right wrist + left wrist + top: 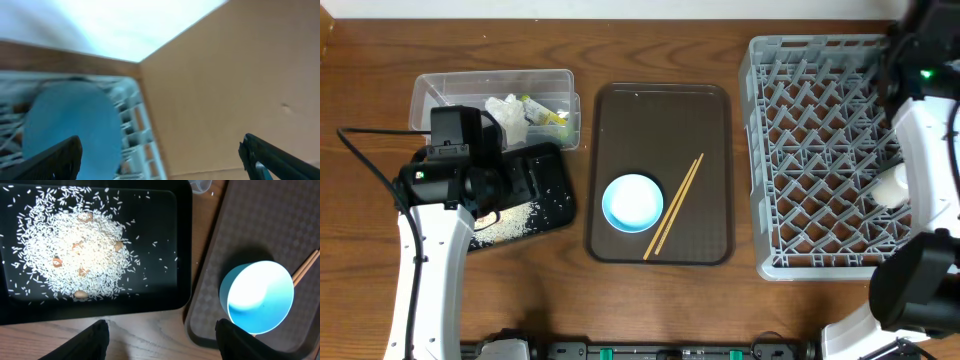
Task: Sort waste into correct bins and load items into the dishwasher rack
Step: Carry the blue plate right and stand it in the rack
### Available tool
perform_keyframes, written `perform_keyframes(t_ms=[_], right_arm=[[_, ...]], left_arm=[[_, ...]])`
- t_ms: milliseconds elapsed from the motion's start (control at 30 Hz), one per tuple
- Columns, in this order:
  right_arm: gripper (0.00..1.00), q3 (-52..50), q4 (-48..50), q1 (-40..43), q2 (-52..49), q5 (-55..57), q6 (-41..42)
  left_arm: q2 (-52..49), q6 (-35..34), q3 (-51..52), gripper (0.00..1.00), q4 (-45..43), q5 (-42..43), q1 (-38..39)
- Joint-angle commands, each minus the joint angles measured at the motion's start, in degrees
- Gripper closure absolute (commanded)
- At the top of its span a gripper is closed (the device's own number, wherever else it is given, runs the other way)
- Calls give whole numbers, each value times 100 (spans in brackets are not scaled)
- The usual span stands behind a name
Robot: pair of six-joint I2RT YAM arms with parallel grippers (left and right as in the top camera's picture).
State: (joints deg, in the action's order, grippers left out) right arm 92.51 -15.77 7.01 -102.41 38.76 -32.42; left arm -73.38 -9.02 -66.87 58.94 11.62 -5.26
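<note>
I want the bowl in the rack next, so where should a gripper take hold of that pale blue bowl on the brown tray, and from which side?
Pinch the rim of the pale blue bowl from above, one finger inside and one outside. It sits upright with its mouth up and looks too wide to span whole. Take its left edge, since the chopsticks lie close along its right.

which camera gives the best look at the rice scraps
The left wrist view: the rice is close and sharp, heaped on the black tray with a few brownish bits mixed in. The overhead view shows it only as a pale patch, partly hidden by the left arm. The right wrist view shows none.
</note>
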Motion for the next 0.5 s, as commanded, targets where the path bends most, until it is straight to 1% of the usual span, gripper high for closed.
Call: perform_keyframes(t_ms=[0, 133, 333, 400, 467], right_arm=[[1, 0, -214, -103, -44, -111, 697], [1, 0, -442, -267, -15, -133, 942], [1, 0, -688, -756, 61, -133, 949], [1, 0, -925, -1032, 70, -210, 951], [1, 0, -1410, -1390, 70, -590, 953]], left_arm=[[39, 13, -52, 29, 20, -55, -24], [39, 13, -52, 29, 22, -55, -24], [39, 13, -52, 29, 22, -55, -24], [39, 13, -52, 29, 24, -55, -24], [39, 13, -52, 29, 44, -57, -24]])
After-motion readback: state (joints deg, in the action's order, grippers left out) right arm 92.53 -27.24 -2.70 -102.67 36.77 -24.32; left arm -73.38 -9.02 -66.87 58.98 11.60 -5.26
